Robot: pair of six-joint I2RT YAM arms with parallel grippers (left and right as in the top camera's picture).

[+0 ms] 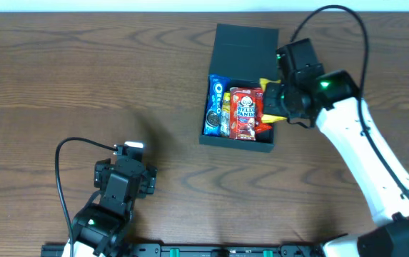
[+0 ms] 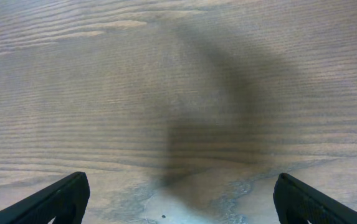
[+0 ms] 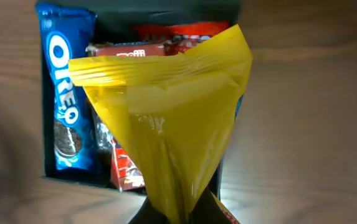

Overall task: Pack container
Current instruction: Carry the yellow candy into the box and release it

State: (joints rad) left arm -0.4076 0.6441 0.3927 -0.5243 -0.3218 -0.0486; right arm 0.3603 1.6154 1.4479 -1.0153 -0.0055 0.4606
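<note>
Presently: wood-grain table [image 1: 61, 86] (brown, matte). Container [image 1: 245, 44], lid folded back, is set right of centre. Yellow packet [image 3: 166, 137] is pinched around its middle by the clamped right gripper [image 1: 275, 100]; left gripper [image 2: 178, 202] is spread wide, empty.

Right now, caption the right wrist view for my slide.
Right gripper holds yellow packet above the container, Oreo pack already inside.

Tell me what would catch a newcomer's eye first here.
The yellow packet pinched in the right gripper, hanging over the right side of the open container. Inside lie a blue Oreo packet and a red snack packet. The left gripper hovers open and empty over the table near the front.
</note>
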